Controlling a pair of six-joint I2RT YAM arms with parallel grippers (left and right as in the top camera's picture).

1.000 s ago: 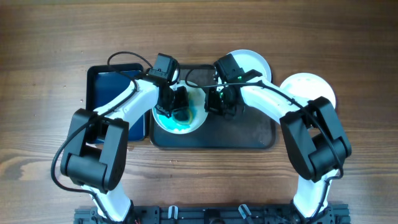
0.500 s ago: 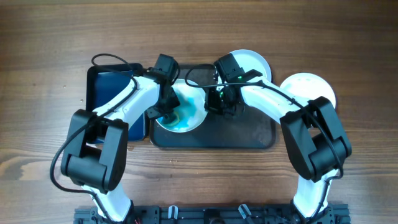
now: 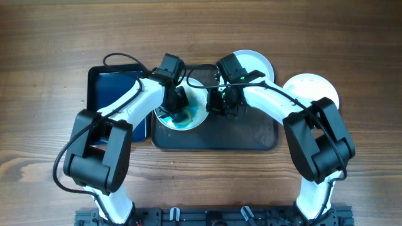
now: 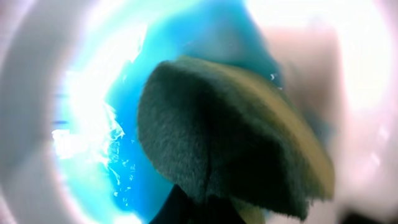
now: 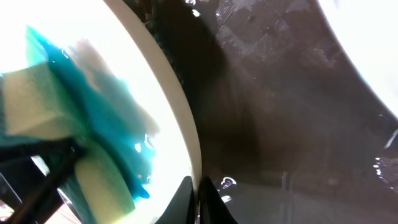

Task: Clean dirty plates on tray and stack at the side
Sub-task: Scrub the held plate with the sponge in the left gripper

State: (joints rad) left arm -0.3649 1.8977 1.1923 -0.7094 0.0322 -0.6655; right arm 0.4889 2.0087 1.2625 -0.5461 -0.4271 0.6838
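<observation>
A dirty plate (image 3: 188,119), white and smeared with blue, lies at the left end of the dark tray (image 3: 251,135). My left gripper (image 3: 178,108) is shut on a green sponge (image 4: 230,137), which it presses onto the blue-smeared plate (image 4: 93,124). From the other side, my right gripper (image 3: 217,107) is shut on this plate's right rim (image 5: 183,112), one finger inside and one outside. A second white plate (image 3: 257,63) lies at the tray's far edge. A third plate (image 3: 311,88) rests on the table to the right of the tray.
A smaller black deep tray (image 3: 116,94) with blue liquid stands to the left of the big tray, under my left arm. The tray's wet dark floor (image 5: 280,124) stretches to the right of the held plate. Wooden tabletop (image 3: 50,50) surrounds everything.
My left gripper swept the sponge to the plate's left side and back toward its middle. The blue smear has shifted. My right gripper has kept still on the rim.
</observation>
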